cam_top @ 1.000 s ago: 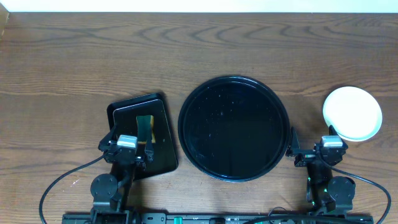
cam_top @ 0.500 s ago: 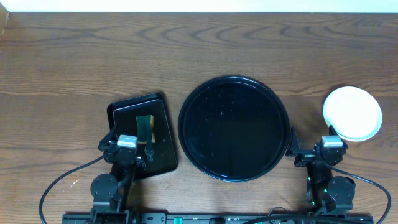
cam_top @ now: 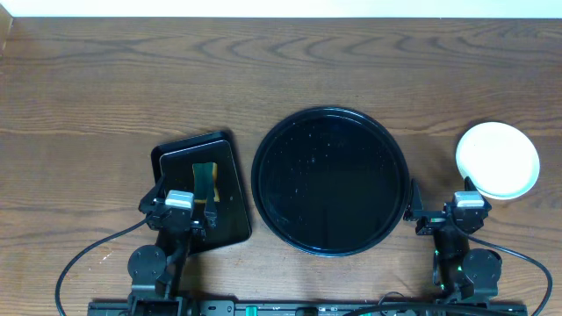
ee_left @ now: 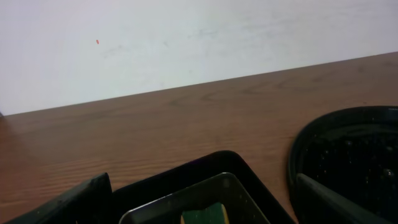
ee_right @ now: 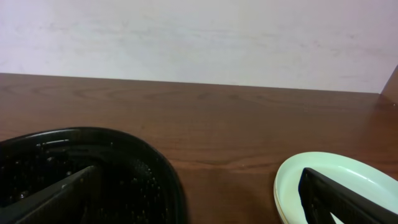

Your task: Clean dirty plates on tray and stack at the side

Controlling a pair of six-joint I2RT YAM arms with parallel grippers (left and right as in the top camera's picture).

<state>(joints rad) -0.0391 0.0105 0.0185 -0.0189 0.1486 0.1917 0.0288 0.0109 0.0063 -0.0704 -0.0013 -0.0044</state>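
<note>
The small tray (cam_top: 226,197), rectangular and glossy black, lies on the wooden tabletop (cam_top: 105,88) at left, with its long axis running near to far and slightly skewed. A green sponge (cam_top: 204,175) lies inside it. The left gripper (ee_left: 200,180) sits level and low over that tray's near end, jaws spread and holding nothing. The tray (cam_top: 330,180), round with a raised rim and glossy black, lies flat at centre. The right gripper (ee_right: 200,169) sits level and low between the tray and the plates (cam_top: 497,159), jaws spread and holding nothing. The plates are pale, smooth and round, stacked face-up on the tabletop at right, apart from the tray.
</note>
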